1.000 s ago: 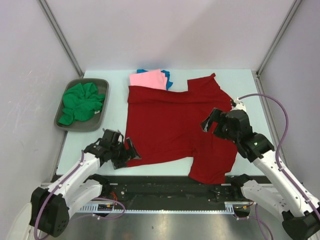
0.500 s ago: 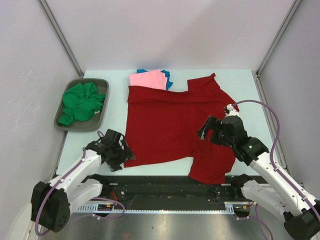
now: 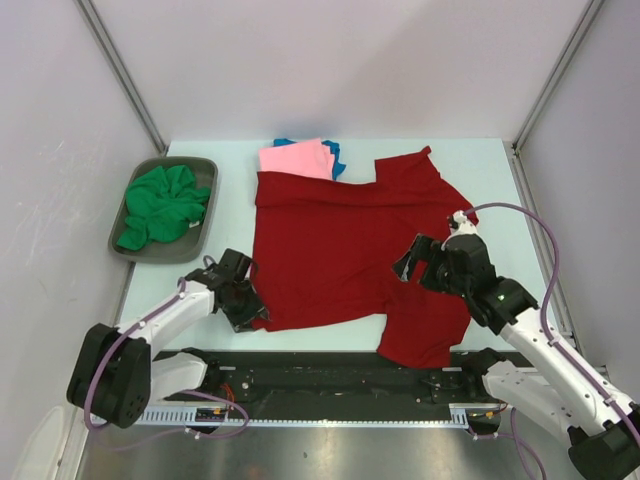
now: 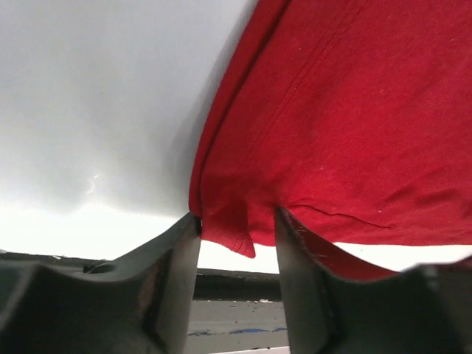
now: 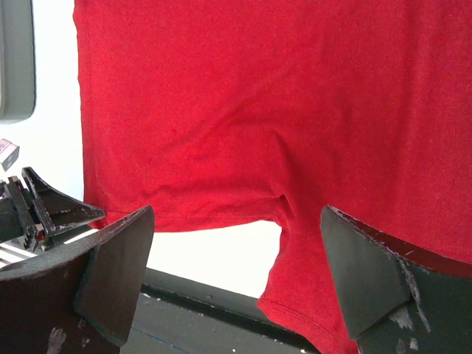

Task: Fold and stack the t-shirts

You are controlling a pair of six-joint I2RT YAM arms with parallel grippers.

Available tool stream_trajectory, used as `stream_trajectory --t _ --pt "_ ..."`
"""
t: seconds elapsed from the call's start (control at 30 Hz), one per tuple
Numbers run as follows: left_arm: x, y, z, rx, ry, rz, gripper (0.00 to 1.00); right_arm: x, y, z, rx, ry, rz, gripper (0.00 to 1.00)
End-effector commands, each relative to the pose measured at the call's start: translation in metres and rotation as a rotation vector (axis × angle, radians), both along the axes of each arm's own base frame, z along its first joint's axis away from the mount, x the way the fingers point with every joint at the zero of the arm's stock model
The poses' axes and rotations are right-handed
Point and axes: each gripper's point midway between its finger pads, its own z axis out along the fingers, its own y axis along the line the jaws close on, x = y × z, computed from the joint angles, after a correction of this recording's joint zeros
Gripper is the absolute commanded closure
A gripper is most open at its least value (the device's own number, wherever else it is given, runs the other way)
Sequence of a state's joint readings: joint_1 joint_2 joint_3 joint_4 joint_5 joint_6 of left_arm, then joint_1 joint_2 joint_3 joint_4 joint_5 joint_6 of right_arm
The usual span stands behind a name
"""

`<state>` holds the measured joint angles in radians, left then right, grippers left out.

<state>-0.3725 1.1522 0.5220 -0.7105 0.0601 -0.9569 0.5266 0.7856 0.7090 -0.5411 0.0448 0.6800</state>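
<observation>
Left gripper (image 4: pixel 237 221): narrow, dark red t-shirt (image 4: pixel 332 125) corner between jaws, cloth spreading toward 1 o'clock.
Right gripper (image 5: pixel 236 217): wide, above that t-shirt.

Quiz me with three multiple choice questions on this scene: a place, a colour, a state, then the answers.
1. Where is the green t-shirt? A in the grey tray; B held up in the air; C off camera.
2. What colour is the folded t-shirt lying on the blue t-shirt? A green; B pink; C white.
3. How is the right tool? A shut on cloth; B open; C out of view.
Answers: 1 A, bunched inside the tray. 2 B, the pink t-shirt covers most of it. 3 B, fingers wide apart above the dark red t-shirt.
</observation>
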Motion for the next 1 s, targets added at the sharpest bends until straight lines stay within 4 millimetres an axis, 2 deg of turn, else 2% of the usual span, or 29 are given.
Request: stream_trajectory --t 0.0,0.1,0.2,0.23,0.3,0.4,0.47,0.5,0.53,0.63,0.73,0.87,0.97 --pt "0.004 0.006 -0.022 0.044 -0.021 0.012 0.53 -0.003 0.0 0.003 0.006 -0.017 0.011 0.0" --pt "0.007 0.006 -0.025 0.046 -0.026 0.01 0.64 -0.006 -0.001 0.003 0.007 -0.011 0.012 0.0" --pt "0.008 0.004 -0.027 0.044 -0.021 -0.007 0.79 -0.008 -0.004 0.002 -0.002 -0.007 0.009 0.0" --pt "0.009 0.003 -0.026 0.04 -0.023 -0.009 0.88 -0.01 -0.005 0.0 -0.006 -0.001 0.009 0.0" --pt "0.011 0.002 -0.023 0.036 -0.029 -0.008 1.0 -0.012 -0.008 -0.001 -0.011 0.008 -0.002 0.0" --pt "0.019 0.001 -0.009 0.028 -0.076 -0.015 1.0 -0.019 -0.016 -0.014 -0.052 0.063 -0.024 0.0" --pt "0.033 -0.001 0.009 0.015 -0.137 -0.013 1.0 -0.026 -0.023 -0.031 -0.096 0.128 -0.04 0.0" --pt "0.038 0.005 0.013 0.046 -0.155 -0.001 1.0 -0.029 -0.024 -0.037 -0.104 0.151 -0.044 0.0" --pt "0.047 0.004 0.024 0.039 -0.191 -0.006 1.0 -0.033 -0.027 -0.044 -0.117 0.178 -0.053 0.0" --pt "0.062 0.01 0.04 0.036 -0.229 0.005 1.0 -0.047 -0.031 -0.064 -0.112 0.261 -0.076 0.0" --pt "0.072 0.02 0.047 0.03 -0.256 0.024 1.0 -0.063 -0.031 -0.08 -0.099 0.346 -0.094 0.0" --pt "0.078 0.026 0.048 0.023 -0.257 0.029 1.0 -0.076 -0.048 -0.092 -0.127 0.38 -0.2 0.0" --pt "0.086 0.03 0.044 0.015 -0.271 0.041 1.0 -0.087 -0.053 -0.101 -0.119 0.42 -0.233 0.0"
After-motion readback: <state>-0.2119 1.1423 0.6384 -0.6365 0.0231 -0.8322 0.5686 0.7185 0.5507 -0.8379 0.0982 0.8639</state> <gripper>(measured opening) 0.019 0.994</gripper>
